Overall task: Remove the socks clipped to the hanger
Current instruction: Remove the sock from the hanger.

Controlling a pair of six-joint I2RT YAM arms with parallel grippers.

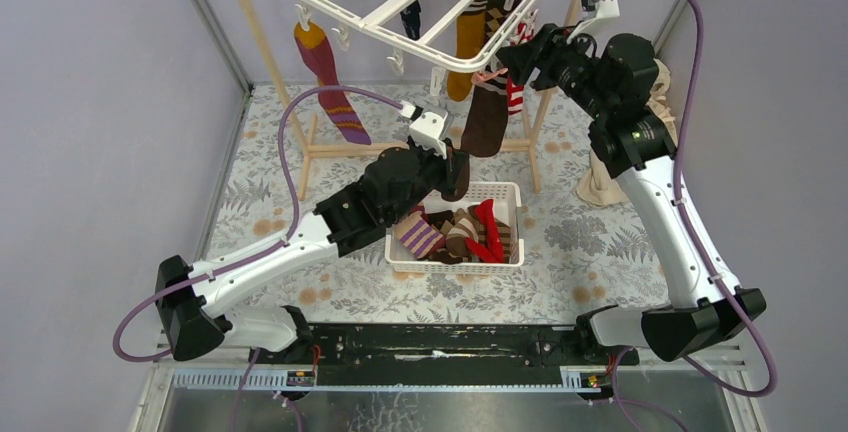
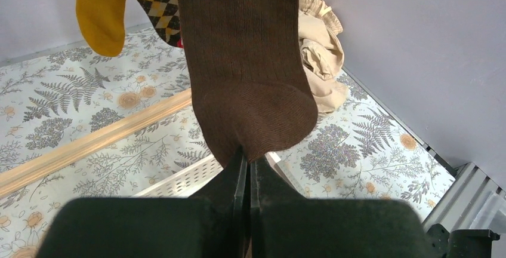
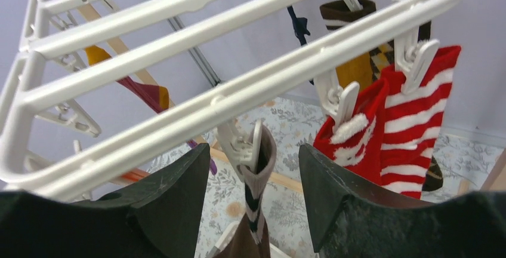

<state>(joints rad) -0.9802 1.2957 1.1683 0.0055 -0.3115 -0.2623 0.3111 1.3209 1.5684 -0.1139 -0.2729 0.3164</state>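
Observation:
The white hanger (image 1: 425, 27) hangs at the back with several socks clipped to it. A long brown sock (image 1: 487, 117) dangles from its near rail. My left gripper (image 1: 457, 174) is shut on that sock's foot, above the toe (image 2: 250, 91), the fingers (image 2: 238, 171) pressed together on the fabric. My right gripper (image 1: 515, 57) stands open under the hanger's rail (image 3: 209, 31). Its jaws flank, without touching, the white clip (image 3: 241, 144) that bites the brown sock's striped cuff (image 3: 265, 162). Red-white striped socks (image 3: 417, 108) hang just to the right.
A white perforated basket (image 1: 455, 267) with several socks lies below the hanger. A wooden pole frame (image 1: 265, 52) holds the hanger up, its base bar (image 2: 89, 141) on the floral table. Beige cloth (image 1: 600, 177) is heaped at the right. Mustard (image 2: 101, 13) and argyle (image 2: 155, 1) socks hang nearby.

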